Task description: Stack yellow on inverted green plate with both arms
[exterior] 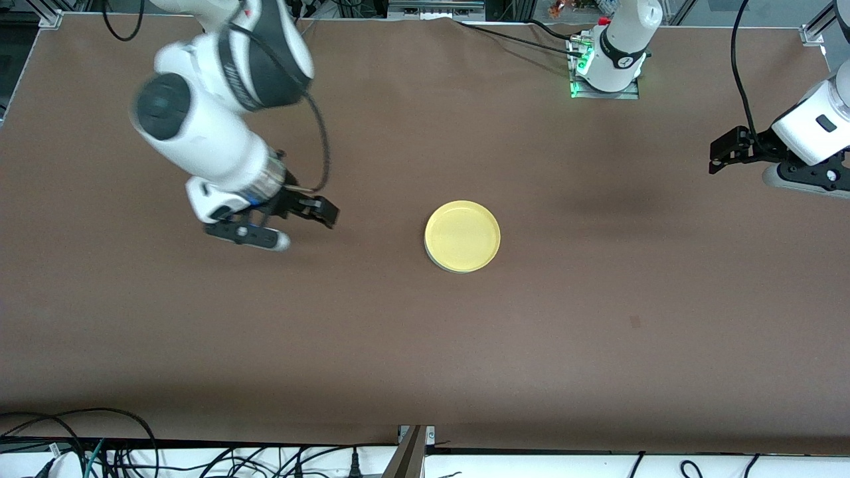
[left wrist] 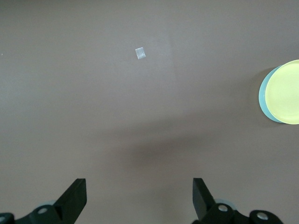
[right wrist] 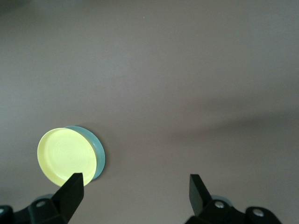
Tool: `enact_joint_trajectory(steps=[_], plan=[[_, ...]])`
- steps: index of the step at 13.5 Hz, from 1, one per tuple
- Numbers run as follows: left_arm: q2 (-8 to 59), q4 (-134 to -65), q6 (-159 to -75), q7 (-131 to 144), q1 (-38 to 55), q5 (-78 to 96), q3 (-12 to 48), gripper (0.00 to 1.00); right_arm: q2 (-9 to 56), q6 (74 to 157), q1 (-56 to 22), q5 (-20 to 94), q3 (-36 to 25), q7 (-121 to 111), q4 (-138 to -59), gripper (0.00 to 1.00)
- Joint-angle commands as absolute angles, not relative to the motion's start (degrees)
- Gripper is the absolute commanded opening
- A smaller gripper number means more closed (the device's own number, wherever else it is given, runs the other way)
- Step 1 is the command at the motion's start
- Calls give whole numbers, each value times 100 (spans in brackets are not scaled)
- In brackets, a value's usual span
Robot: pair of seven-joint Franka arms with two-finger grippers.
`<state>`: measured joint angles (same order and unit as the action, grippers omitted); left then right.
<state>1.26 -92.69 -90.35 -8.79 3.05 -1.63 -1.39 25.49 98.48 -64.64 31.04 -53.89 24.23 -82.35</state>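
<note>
The yellow plate (exterior: 462, 235) lies rim up on the green plate (exterior: 435, 261) at the middle of the table; only a thin green edge shows beneath it. My right gripper (exterior: 317, 211) is open and empty, over bare table toward the right arm's end, apart from the stack. My left gripper (exterior: 727, 149) is open and empty, over the table at the left arm's end. The left wrist view shows the yellow plate (left wrist: 285, 92) on the green plate (left wrist: 263, 95) far from the open gripper (left wrist: 139, 186). The right wrist view shows the yellow plate (right wrist: 65, 156), the green plate's edge (right wrist: 99, 154) and the open gripper (right wrist: 135, 179).
The brown table (exterior: 425, 345) carries a small square mark (exterior: 635, 322), which also shows in the left wrist view (left wrist: 140, 53). The left arm's base (exterior: 607, 63) stands at the table's back edge. Cables (exterior: 199, 458) lie along the edge nearest the front camera.
</note>
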Motion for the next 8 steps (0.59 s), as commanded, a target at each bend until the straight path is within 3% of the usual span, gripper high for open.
enact_joint_trajectory(steps=[1,2,8], plan=[[123,-9229,-9035,-923,308,-88,-141,100,1945,9371,-6365,2745,-5415,2391,-8393,100],[114,-9229,-9035,-923,308,-88,-141,100,1690,9204,-6024,2420,-5057,2391,-8394,100],[114,-9229,-9035,-923,308,-88,-141,100,353,8745,-2379,828,-1333,2260,-8621,100]])
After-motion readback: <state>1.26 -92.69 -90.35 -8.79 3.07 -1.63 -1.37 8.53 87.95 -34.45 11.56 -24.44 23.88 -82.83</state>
